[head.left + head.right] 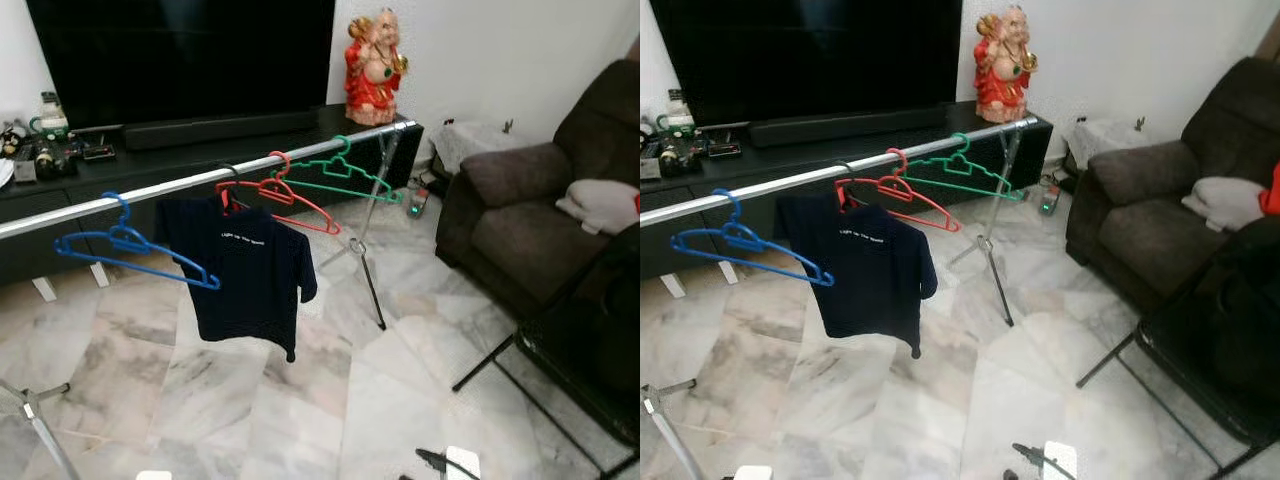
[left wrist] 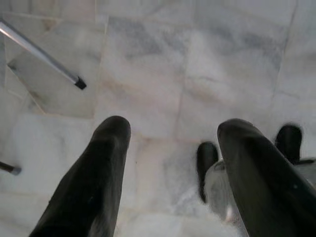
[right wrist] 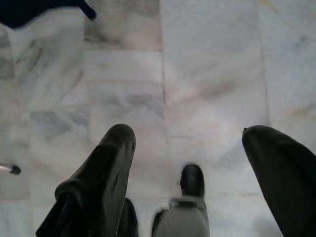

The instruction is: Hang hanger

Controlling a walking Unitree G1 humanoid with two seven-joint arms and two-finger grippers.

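Basically all hangers sit on the long silver metal rail [image 1: 190,184] already: blue plastic hanger [image 1: 130,245] toward the robot's left, black hanger carrying a dark navy t-shirt [image 1: 245,270] mid-rail, thin red plastic hanger [image 1: 285,200] next, green plastic hanger [image 1: 345,172] toward the rail's far end near the red figurine [image 1: 373,68] on the black TV cabinet [image 1: 200,155].

Left gripper [image 2: 170,163] hangs low over the white marble floor [image 1: 300,400], fingers spread apart, nothing between them. Right gripper [image 3: 190,168] same: fingers apart, empty, pointing at floor.

Neither gripper holds a hanger, so the task looks either done or not started; can't tell which.

Handling guess: plastic hangers light, stiff, thin, a bit slick. Best hold is probably the neck just below the hook or the flat bottom bar; a shoulder-arm grip would likely let it swing. Shirted one is floppier and off-balance.
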